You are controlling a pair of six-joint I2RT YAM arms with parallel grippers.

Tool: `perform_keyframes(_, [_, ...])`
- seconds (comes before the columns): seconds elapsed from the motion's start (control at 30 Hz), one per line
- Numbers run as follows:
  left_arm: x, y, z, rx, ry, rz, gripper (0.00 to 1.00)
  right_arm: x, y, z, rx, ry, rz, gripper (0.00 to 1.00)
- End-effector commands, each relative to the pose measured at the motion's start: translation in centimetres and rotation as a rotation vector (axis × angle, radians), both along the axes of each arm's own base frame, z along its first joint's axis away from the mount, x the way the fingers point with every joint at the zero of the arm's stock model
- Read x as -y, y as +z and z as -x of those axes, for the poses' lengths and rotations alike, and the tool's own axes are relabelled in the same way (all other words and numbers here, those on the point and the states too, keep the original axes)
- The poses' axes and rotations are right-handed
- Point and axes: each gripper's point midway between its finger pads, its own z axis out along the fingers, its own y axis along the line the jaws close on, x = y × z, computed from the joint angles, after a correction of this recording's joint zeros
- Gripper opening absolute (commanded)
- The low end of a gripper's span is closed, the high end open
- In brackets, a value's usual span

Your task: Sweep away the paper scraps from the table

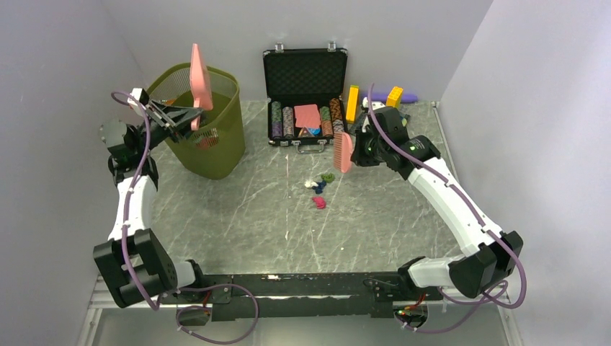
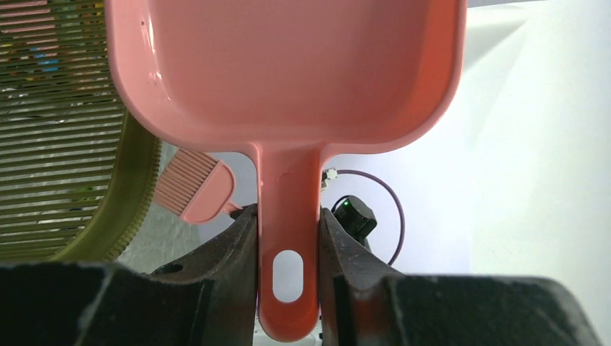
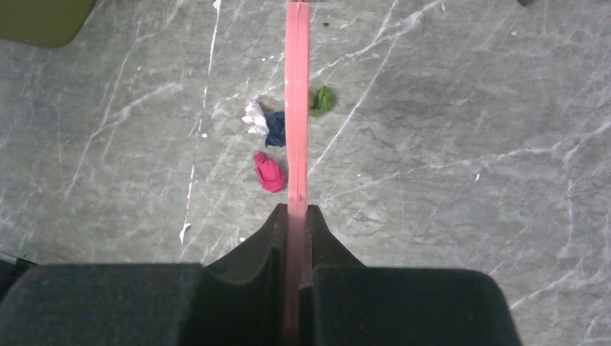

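At far L, over the olive mesh bin (image 1: 209, 140), a pink dustpan (image 1: 199, 76) is held upright, its handle pinched tight by the left gripper (image 1: 189, 115). Mid-table, the paper scraps (image 1: 319, 189) are clustered on the table (image 1: 238, 216), w/ bare marble all round. Behind them, an open chip case (image 1: 305, 79) is set at the back edge. At R, a pink brush (image 1: 343, 151) is clamped in the right gripper (image 1: 362, 148), near the scraps.

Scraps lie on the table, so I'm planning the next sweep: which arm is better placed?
Right, likely: the right gripper holds the pink brush by the paper scraps, while the left gripper holds the dustpan up at the wastebasket, farther off.
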Motion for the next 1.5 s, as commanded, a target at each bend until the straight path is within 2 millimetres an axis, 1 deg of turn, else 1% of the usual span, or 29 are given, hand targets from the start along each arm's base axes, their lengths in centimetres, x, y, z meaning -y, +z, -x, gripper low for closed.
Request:
perform_keyframes(0.0, [-0.1, 2.6, 0.9, 0.118, -0.036, 0.052, 0.0, -0.4, 2.1, -0.3, 0.08, 0.003, -0.051, 0.0])
perform_keyframes(0.13, [0.0, 2.9, 1.1, 0.161, -0.076, 0.058, 0.0, -0.4, 2.3, -0.2, 0.099, 0.001, -0.065, 0.0])
perform_keyframes(0.2, [0.2, 3.6, 1.4, 0.201, -0.095, 0.028, 0.0, -0.4, 2.9, -0.1, 0.125, -0.002, -0.081, 0.0])
perform_keyframes(0.3, [1.5, 4.8, 2.3, 0.274, -0.144, -0.101, 0.0, -0.2, 3.3, -0.1, 0.157, -0.013, -0.099, 0.0])
perform_keyframes(0.33, [2.1, 5.2, 2.6, 0.343, -0.155, -0.186, 0.0, -0.1, 3.3, -0.1, 0.163, -0.017, -0.1, 0.0])
perform_keyframes(0.37, [2.7, 5.5, 2.7, 0.357, -0.165, -0.236, 0.0, -0.1, 3.2, -0.1, 0.165, -0.018, -0.1, 0.0])
perform_keyframes(0.43, [3.8, 5.3, 2.5, 0.367, -0.15, -0.366, 0.0, 0.0, 2.6, -0.1, 0.156, -0.022, -0.092, 0.0])
perform_keyframes(0.5, [4.5, 3.9, 1.9, 0.31, -0.073, -0.589, 0.0, 0.0, 1.9, -0.2, 0.137, -0.023, -0.079, 0.0])
perform_keyframes(0.53, [4.8, 3.2, 1.9, 0.281, -0.041, -0.723, 0.0, 0.1, 1.4, -0.2, 0.122, -0.026, -0.066, 0.0])
perform_keyframes(0.57, [5.3, 2.0, 2.0, 0.249, -0.022, -0.849, 0.0, 0.3, 1.0, -0.3, 0.107, -0.035, -0.053, 0.0])
perform_keyframes(0.6, [6.1, 0.9, 2.4, 0.225, -0.026, -0.935, 0.0, 0.5, 0.4, -0.3, 0.092, -0.045, -0.035, 0.0])
perform_keyframes(0.63, [7.3, -1.0, 3.1, 0.199, -0.068, -0.989, 0.0, 0.8, -0.1, -0.4, 0.079, -0.057, -0.016, 0.0])
perform_keyframes(0.73, [8.9, -6.0, 4.6, 0.139, -0.147, -1.1, 0.0, 2.1, -1.5, -0.5, 0.042, -0.1, 0.061, 0.0])
perform_keyframes(0.8, [9.6, -9.7, 5.9, 0.105, -0.201, -1.202, 0.0, 3.3, -2.5, -0.6, 0.009, -0.142, 0.135, 0.0])
perform_keyframes(0.87, [9.6, -13.0, 7.0, 0.069, -0.237, -1.302, 0.0, 4.5, -3.9, -0.8, -0.036, -0.179, 0.221, 0.0])
perform_keyframes(0.93, [10.1, -15.5, 8.3, 0.067, -0.311, -1.348, 0.0, 5.5, -4.8, -1.2, -0.066, -0.212, 0.298, 0.0])
perform_keyframes(1.0, [10.6, -17.8, 9.6, 0.046, -0.365, -1.398, 0.0, 5.9, -5.6, -1.6, -0.094, -0.22, 0.352, 0.0])
perform_keyframes(1.07, [10.8, -19.4, 10.6, 0.036, -0.402, -1.45, 0.0, 6.0, -6.4, -2.2, -0.115, -0.214, 0.389, 0.0])
perform_keyframes(1.13, [11.3, -20.6, 11.7, 0.038, -0.452, -1.496, 0.0, 5.6, -7.0, -2.9, -0.129, -0.196, 0.412, 0.0])
perform_keyframes(1.2, [11.2, -21.7, 12.5, 0.032, -0.473, -1.576, 0.0, 5.3, -7.5, -3.6, -0.148, -0.176, 0.441, 0.0])
perform_keyframes(1.23, [10.9, -22.1, 12.7, 0.024, -0.472, -1.625, 0.0, 5.1, -8.1, -4.0, -0.169, -0.165, 0.469, 0.0])
perform_keyframes(1.27, [10.8, -22.6, 13.1, 0.018, -0.485, -1.664, 0.0, 4.7, -8.0, -4.2, -0.171, -0.152, 0.491, 0.0])
perform_keyframes(1.3, [10.6, -23.0, 13.3, 0.01, -0.492, -1.705, 0.0, 4.2, -8.8, -4.3, -0.2, -0.127, 0.53, 0.0])
perform_keyframes(1.4, [10.1, -24.5, 14.1, -0.017, -0.525, -1.813, 0.0, 1.5, -9.8, -4.7, -0.217, -0.053, 0.6, 0.0])
perform_keyframes(1.47, [9.8, -25.6, 14.2, -0.044, -0.541, -1.85, 0.0, -1.2, -10.6, -4.5, -0.229, 0.017, 0.606, 0.0])
